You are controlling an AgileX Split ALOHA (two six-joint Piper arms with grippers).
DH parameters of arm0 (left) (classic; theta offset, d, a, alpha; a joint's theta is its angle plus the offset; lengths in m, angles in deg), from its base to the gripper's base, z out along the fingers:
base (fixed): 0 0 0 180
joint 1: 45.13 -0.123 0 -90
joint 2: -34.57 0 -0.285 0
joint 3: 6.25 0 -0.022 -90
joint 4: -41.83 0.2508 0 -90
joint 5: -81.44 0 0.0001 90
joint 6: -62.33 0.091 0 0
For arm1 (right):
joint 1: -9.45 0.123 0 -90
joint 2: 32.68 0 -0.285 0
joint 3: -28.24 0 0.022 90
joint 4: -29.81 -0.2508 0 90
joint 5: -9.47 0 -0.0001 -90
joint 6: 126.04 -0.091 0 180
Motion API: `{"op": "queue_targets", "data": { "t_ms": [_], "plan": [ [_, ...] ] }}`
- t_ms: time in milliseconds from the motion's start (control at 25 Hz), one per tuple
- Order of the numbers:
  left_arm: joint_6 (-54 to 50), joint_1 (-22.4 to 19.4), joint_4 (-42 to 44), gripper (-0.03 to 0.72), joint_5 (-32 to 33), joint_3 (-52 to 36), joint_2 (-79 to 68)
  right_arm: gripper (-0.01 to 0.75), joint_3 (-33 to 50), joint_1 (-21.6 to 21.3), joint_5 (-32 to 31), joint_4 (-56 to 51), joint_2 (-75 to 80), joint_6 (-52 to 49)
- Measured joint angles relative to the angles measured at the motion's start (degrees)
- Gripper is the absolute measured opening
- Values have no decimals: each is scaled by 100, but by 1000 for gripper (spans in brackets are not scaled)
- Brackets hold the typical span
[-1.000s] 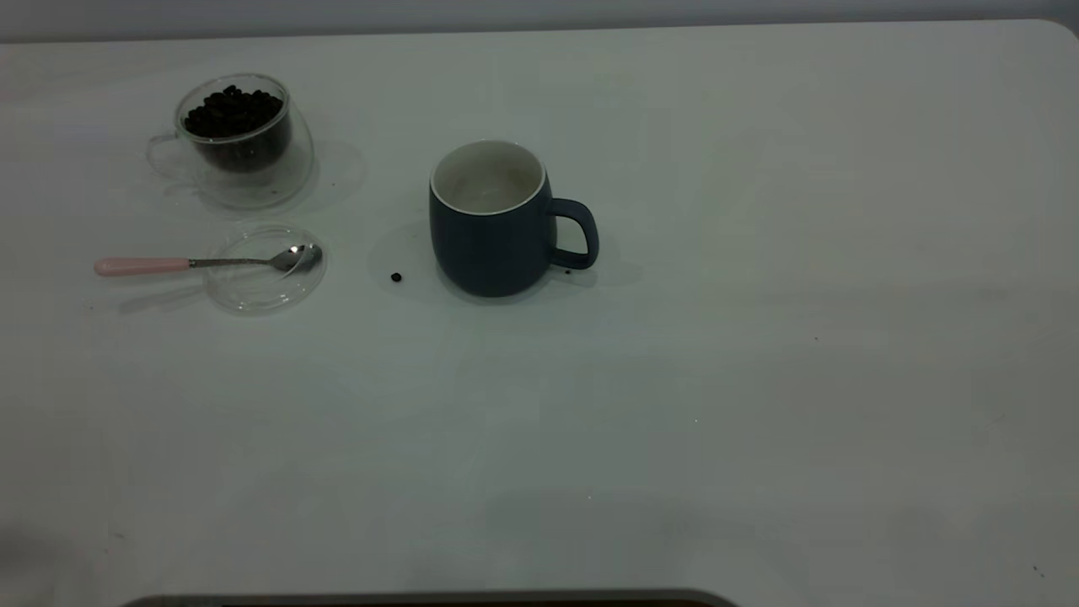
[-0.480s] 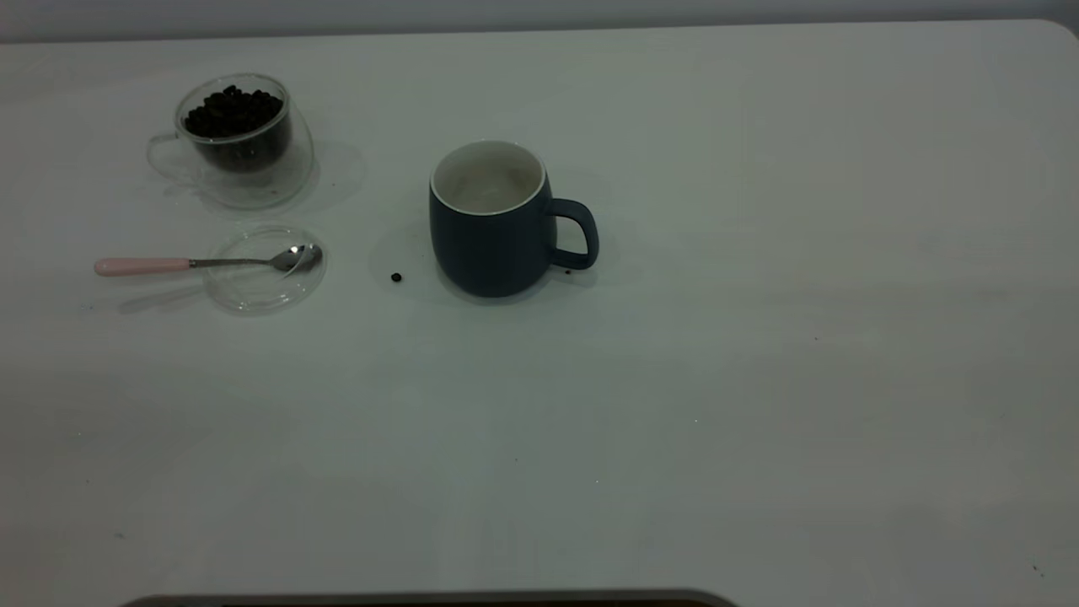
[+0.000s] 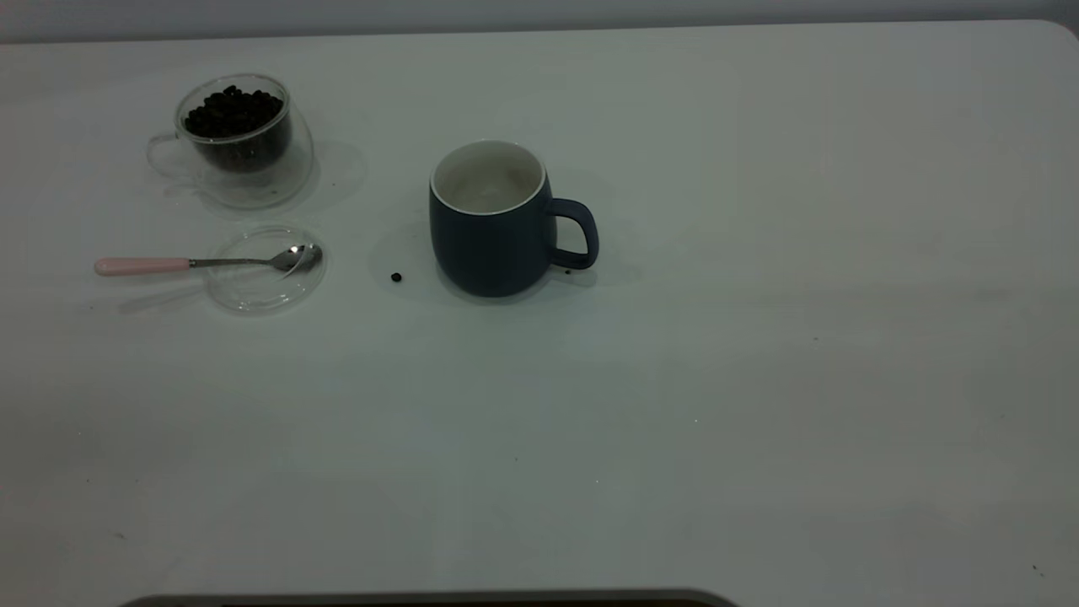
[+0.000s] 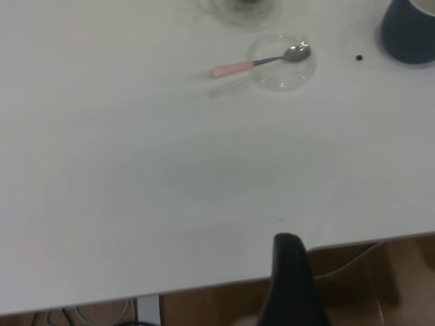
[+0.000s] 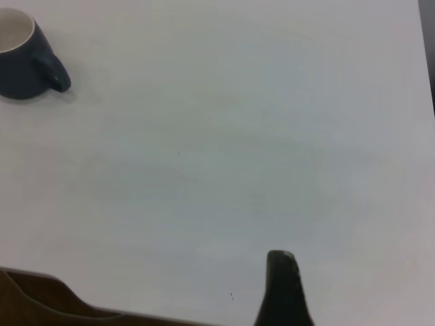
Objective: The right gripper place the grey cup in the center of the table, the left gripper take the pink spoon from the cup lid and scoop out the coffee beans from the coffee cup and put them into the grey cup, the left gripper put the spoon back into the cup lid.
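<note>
A wide white table (image 3: 759, 379) fills the exterior view, with neither arm over it; each gripper shows only in its own wrist view, as a single black tip hanging back at the near edge of the tabletop. The grey cup (image 3: 493, 221) stands upright near the middle of the table, its white interior showing and its loop handle turned toward the right arm's side. Well to its left, toward the far edge, sits the clear glass coffee cup (image 3: 240, 143), upright and heaped with dark coffee beans (image 3: 232, 111). Just in front of that cup lies the cup lid (image 3: 265, 268), flat on the table, with the pink spoon (image 3: 206, 263) resting across it: the shiny bowl inside the lid, the pale pink handle jutting out past its rim toward the table's left side. One loose bean (image 3: 396, 276) lies on the table between the lid and the grey cup, close to the mug's base. The left gripper (image 4: 293, 272) looks across bare tabletop toward spoon and lid, well apart from both; the right gripper (image 5: 282, 282) is likewise far from the mug. Whether either gripper's fingers are apart or together cannot be told.
</note>
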Motion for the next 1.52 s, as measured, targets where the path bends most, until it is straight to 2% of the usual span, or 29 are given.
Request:
{"op": "queue_targets", "data": {
  "t_ms": [360,1520],
  "plan": [
    [-372,0,182,590,0,-11,344,591,0,0,0,0,0,0],
    [-405,0,189,588,5,-15,344,591,0,0,0,0,0,-5]
  ]
}}
